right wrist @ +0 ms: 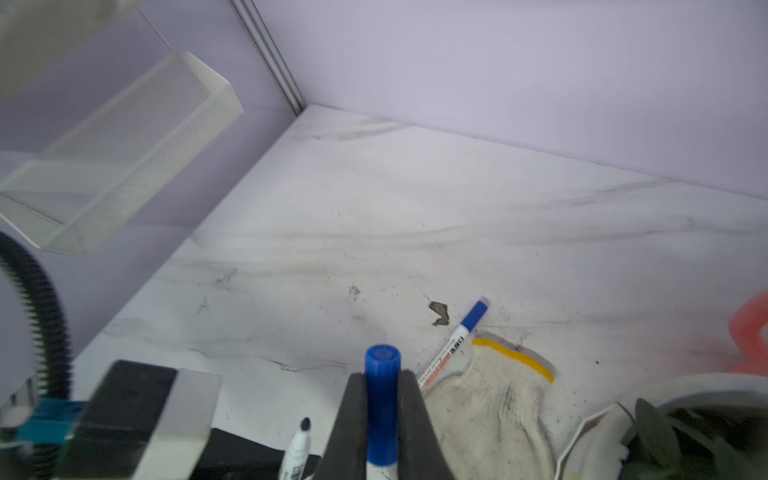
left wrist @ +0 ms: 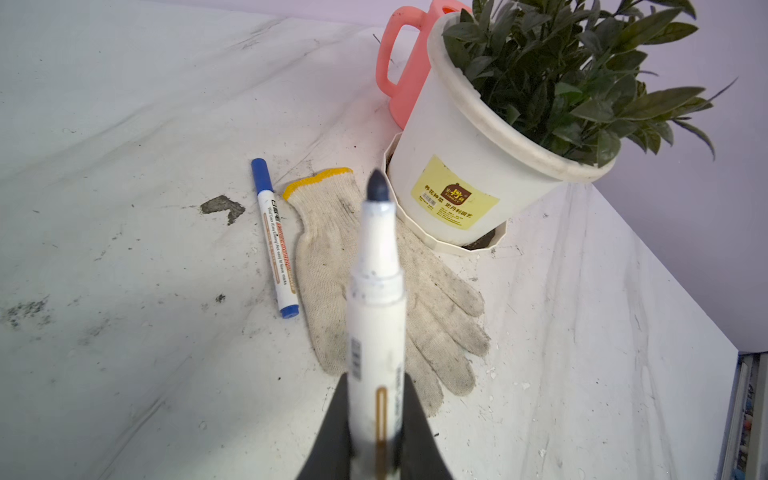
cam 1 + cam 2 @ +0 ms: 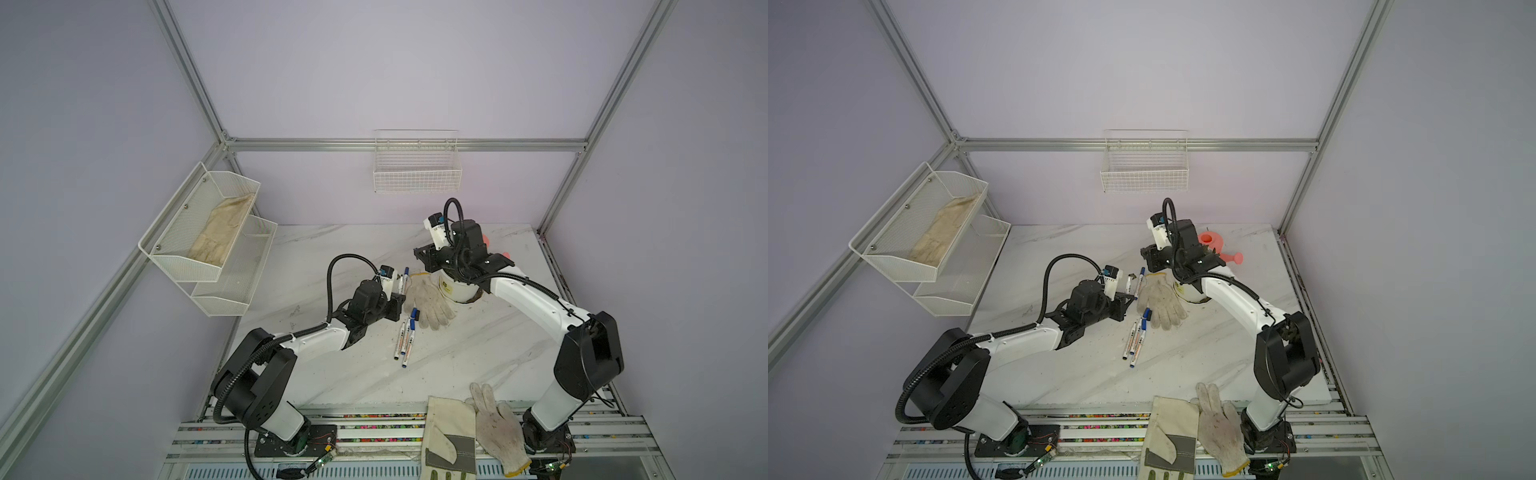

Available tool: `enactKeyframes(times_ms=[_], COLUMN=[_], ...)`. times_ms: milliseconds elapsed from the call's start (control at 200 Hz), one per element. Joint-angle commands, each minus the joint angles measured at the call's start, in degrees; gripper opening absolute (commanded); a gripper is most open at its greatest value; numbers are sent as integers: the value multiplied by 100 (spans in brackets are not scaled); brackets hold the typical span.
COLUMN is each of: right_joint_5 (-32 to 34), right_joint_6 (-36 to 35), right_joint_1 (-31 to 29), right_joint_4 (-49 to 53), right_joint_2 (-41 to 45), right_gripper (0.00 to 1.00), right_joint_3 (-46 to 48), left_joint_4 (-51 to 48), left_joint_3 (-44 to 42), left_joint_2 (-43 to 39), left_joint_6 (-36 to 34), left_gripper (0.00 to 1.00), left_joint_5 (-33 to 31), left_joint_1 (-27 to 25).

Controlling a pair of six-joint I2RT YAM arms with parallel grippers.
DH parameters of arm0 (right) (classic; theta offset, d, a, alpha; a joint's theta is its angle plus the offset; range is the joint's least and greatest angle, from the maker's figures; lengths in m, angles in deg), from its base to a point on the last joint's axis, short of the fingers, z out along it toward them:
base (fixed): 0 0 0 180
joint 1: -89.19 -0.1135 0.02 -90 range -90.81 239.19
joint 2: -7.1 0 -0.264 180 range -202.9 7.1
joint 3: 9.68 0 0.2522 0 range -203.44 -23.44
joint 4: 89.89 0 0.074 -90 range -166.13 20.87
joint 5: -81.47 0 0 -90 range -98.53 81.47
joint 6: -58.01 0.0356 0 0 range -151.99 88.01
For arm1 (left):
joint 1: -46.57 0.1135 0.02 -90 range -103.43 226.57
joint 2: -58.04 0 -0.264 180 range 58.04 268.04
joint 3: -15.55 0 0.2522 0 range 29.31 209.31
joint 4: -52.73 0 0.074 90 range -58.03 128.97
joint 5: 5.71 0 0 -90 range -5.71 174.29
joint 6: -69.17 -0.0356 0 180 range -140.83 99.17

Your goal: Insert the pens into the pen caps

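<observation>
- Step in hand: mating one pen with one cap beside the glove (image 3: pixel 428 305)
- Clamped between the jaws of the left gripper (image 2: pixel 376 378): a bare pen (image 2: pixel 376 270); slim white plastic barrel, dark rounded felt tip; just beside the glove, tip towards its cuff
- Clamped between the jaws of the right gripper (image 1: pixel 382 376): a cap (image 1: pixel 382 415); short, smooth, blue plastic tube; raised past the cuff, apart from the tip
- Next, by judgement: lining cap mouth and tip on one axis, then pushing straight; cannot tell which cap end faces the pen
- Flat beside the cuff: a capped pen (image 2: pixel 274 237); by the glove's fingers, more pens (image 3: pixel 404 340) on the smooth marbled table (image 3: pixel 374 382)
- Glove: coarse, soiled cream knit; yellow cuff edge
</observation>
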Motion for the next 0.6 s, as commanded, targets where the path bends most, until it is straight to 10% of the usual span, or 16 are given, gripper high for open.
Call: enactKeyframes(times_ms=[0,595], right_joint_5=[-966,-1386], right_joint_6=[327,233], right_joint_1=[102,116], right_joint_4=[-670,-566], right_joint_2=[46,-73], right_gripper=[0,0], right_joint_3=[323,453], left_joint_4=[211,695], left_joint_3=[443,737], left_joint_2=[55,190], left_joint_6=[-199,-203], left_gripper=[0,0], left_joint_5=[168,264], left_joint_1=[-60,-257])
